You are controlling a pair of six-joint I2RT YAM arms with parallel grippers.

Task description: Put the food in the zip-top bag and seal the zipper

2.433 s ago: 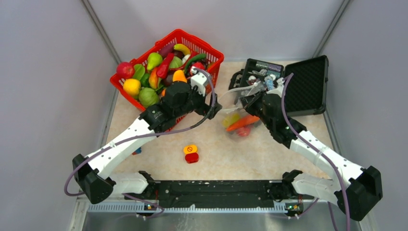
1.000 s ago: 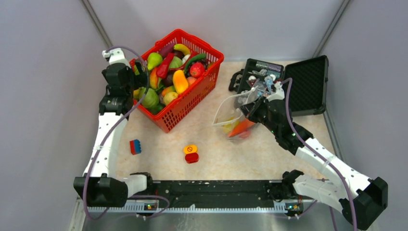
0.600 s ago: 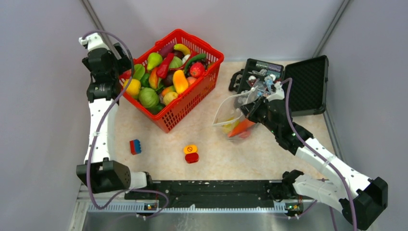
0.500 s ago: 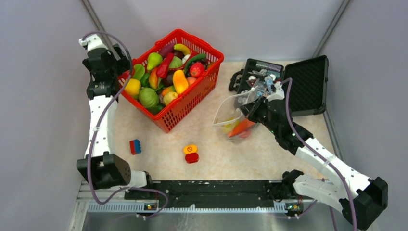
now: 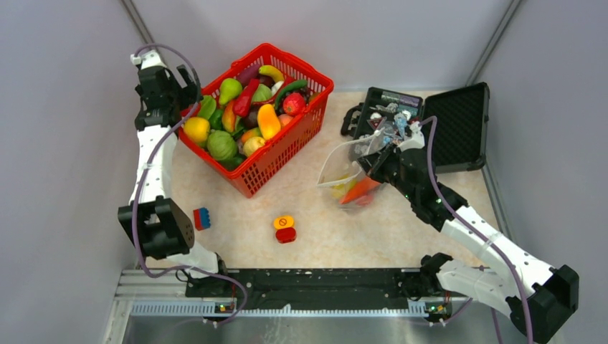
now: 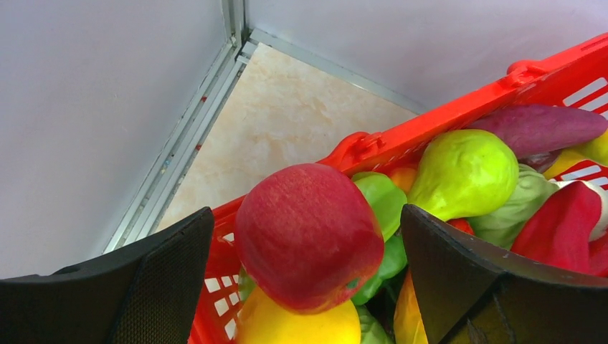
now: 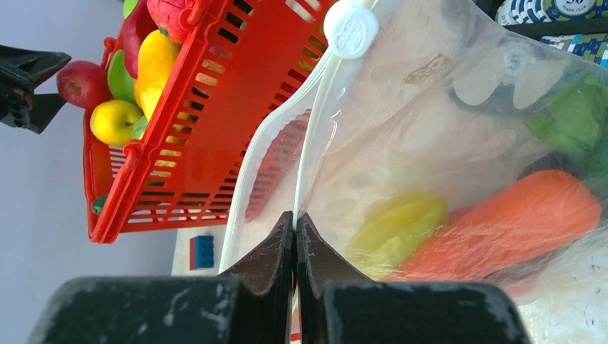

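The red basket (image 5: 267,169) holds several toy fruits and vegetables. My left gripper (image 5: 185,87) hangs over its far left corner, open. In the left wrist view its fingers (image 6: 165,265) stand either side of a red apple (image 6: 308,233), apart from it; the apple rests on a yellow fruit (image 6: 301,326). My right gripper (image 5: 371,162) is shut on the rim of the clear zip-top bag (image 5: 343,172) and holds its mouth up. The right wrist view shows the whitish zipper (image 7: 313,125), an orange carrot (image 7: 516,218), a yellow piece (image 7: 401,222) and a green piece (image 7: 566,118) inside.
An open black case (image 5: 459,125) with small items lies right behind the bag. An orange-and-red button block (image 5: 285,228) and a blue-and-red brick (image 5: 201,218) lie on the table near the front. Grey walls close in the left corner beside the basket.
My left arm swung from the bag side to the basket's far left corner and now straddles the red apple. My right gripper kept holding the bag's mouth up.
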